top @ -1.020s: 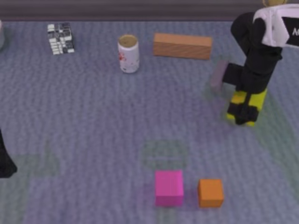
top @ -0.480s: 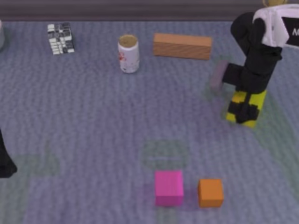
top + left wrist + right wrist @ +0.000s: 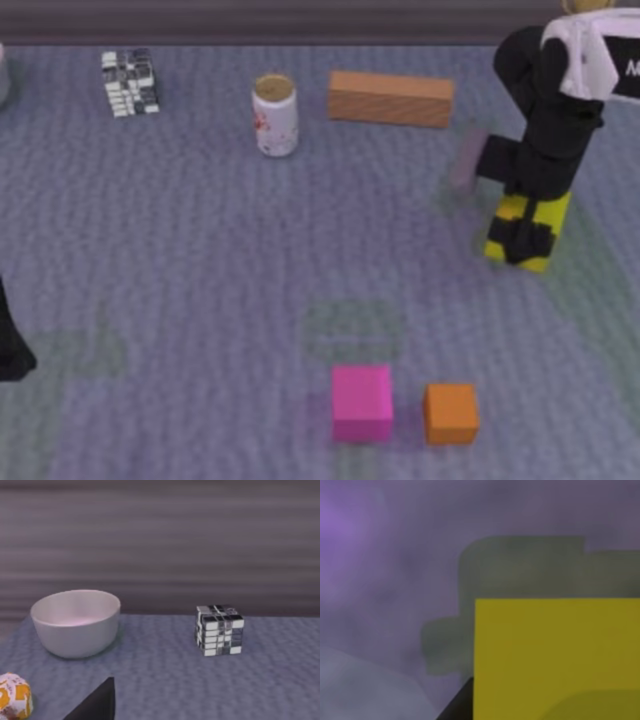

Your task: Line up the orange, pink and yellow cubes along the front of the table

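Yellow cube (image 3: 527, 233) had barely budged over the last second. From above it only crept a hair toward the far side, with the right gripper (image 3: 520, 238) sitting right on top of it at the right of the surface (image 3: 200, 250). The black fingers straddled the cube's sides and looked clamped on it, and the right wrist view was filled with its yellow face hanging over a dark shadow on the cloth. I'd guess that meant the grab was done and the lift was only just starting, though I couldn't swear the cube was off the surface yet.

The pink cube (image 3: 362, 402) and the orange cube (image 3: 450, 413) hadn't moved at all. They sat side by side along the near edge with a small gap between them, pink to the left. So two of the three looked lined up, and the yellow one was still well away from that row.

The left arm was parked at the left edge, and I couldn't tell what its fingers were doing.

As for containers, a white bowl (image 3: 76, 622) sat at the far left and its inside looked empty. A white can (image 3: 274, 115) stood upright at the far side beside the wooden block (image 3: 391, 98), but I couldn't see into it. The patterned cube (image 3: 130, 82) was near the bowl.
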Available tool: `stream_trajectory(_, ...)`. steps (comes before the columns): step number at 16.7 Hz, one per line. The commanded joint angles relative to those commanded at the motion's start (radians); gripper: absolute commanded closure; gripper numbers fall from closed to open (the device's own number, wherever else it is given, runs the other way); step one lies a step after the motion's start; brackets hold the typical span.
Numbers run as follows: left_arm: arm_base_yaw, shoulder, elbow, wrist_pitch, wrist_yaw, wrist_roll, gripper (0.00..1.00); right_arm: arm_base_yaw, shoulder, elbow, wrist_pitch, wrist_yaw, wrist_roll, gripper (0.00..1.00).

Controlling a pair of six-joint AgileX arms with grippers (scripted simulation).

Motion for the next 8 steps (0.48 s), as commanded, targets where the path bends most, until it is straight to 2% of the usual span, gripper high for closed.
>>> stream_trajectory(8, 0.0, 0.0, 0.0, 0.0, 0.0, 0.0, 0.0, 0.008, -0.067, 0.156, -0.225, -0.001, -0.002, 1.0)
